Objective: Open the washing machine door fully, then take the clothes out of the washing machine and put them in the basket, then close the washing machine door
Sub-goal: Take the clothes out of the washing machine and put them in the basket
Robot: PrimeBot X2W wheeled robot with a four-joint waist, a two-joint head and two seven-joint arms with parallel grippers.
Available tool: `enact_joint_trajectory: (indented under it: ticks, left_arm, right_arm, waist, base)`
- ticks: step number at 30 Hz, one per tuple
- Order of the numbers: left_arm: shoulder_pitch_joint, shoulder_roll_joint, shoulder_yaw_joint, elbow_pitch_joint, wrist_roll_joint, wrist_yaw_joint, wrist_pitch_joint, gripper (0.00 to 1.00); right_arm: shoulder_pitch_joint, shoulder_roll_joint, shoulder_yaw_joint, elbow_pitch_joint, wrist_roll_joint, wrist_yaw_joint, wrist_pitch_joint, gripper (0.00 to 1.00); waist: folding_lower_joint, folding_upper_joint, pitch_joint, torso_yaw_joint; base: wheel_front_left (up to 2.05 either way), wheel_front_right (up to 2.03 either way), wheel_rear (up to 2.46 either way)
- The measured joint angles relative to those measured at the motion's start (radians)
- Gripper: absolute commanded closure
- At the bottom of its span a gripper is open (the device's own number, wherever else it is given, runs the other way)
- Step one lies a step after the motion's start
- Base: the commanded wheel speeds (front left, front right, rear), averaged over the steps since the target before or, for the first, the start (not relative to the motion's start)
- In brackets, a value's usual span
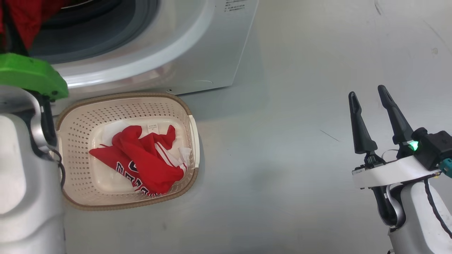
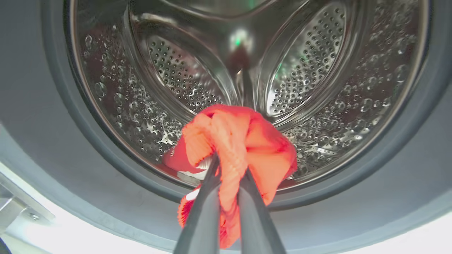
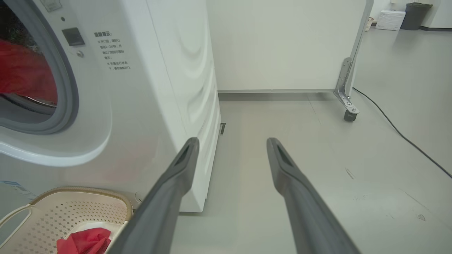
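A red garment point(image 2: 261, 148) hangs pinched in the left hand point(image 2: 229, 169). Its fingers are clamped narrow on a bunched fold at the mouth of the washing machine point(image 1: 212, 46), probably so the cloth lifts clear of the steel drum point(image 2: 317, 70) in one piece. Another red garment point(image 1: 141, 158) lies in the basket point(image 1: 123, 97), which sits on the floor point(image 1: 282, 176) right in front of the washing machine, making for a short drop. The right hand point(image 1: 368, 92) hovers wide and empty, off to the washing machine's side, out of the way.
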Motion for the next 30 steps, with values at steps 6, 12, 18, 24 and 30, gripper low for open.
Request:
enact_joint_trajectory:
  ticks: [6,12,18,24,30]
  left_arm:
    - [0.102,-0.025,-0.005,-0.052,-0.019,0.0,-0.105,1.0]
    - [0.178,-0.025,-0.03,-0.118,-0.022,-0.002,-0.184,1.0]
    - [0.255,-0.026,-0.062,-0.189,-0.021,-0.011,-0.23,1.0]
    - [0.35,-0.026,-0.093,-0.247,-0.02,-0.011,-0.239,1.0]
    - [0.454,-0.029,-0.141,-0.26,-0.036,-0.012,-0.222,1.0]
  right_arm:
    - [0.04,-0.003,0.003,0.011,-0.015,0.0,0.0,0.0]
    - [0.085,-0.003,0.007,0.02,-0.027,0.0,0.0,0.0]
    - [0.122,0.002,0.013,0.026,-0.035,0.0,0.0,0.0]
    - [0.153,0.009,0.024,0.031,-0.045,0.0,0.0,0.0]
    - [0.166,0.014,0.033,0.028,-0.052,0.0,0.0,0.0]
  waist:
    - [0.0,0.0,-0.061,0.025]
    - [0.0,0.0,-0.127,0.052]
    - [0.0,0.0,-0.188,0.079]
    - [0.0,0.0,-0.239,0.099]
    - [0.0,0.0001,-0.265,0.109]
  base:
    - [0.0,0.0,0.0]
    - [0.0,0.0,0.0]
    - [0.0,0.0,0.0]
    - [0.0,0.0,0.0]
    - [0.0,0.0,0.0]
